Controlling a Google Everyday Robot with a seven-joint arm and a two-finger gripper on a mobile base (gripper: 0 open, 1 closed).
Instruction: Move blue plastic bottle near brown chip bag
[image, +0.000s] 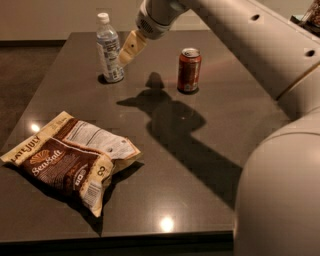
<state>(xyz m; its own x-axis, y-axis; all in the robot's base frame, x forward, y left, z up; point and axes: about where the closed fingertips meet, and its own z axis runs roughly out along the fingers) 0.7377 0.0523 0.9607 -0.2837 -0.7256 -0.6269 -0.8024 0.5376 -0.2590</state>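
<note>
The blue plastic bottle (109, 49), clear with a white cap and a pale label, stands upright at the far left of the dark table (220, 100). My gripper (129, 50) hangs just to the right of the bottle, at about label height, close beside it. The brown chip bag (67, 162) with "Sea Salt" lettering lies flat at the near left of the table, well in front of the bottle.
A red-orange soda can (189, 70) stands upright to the right of the gripper. My pale arm (260, 60) crosses the upper right and its bulk fills the lower right corner. The table's front edge runs along the bottom.
</note>
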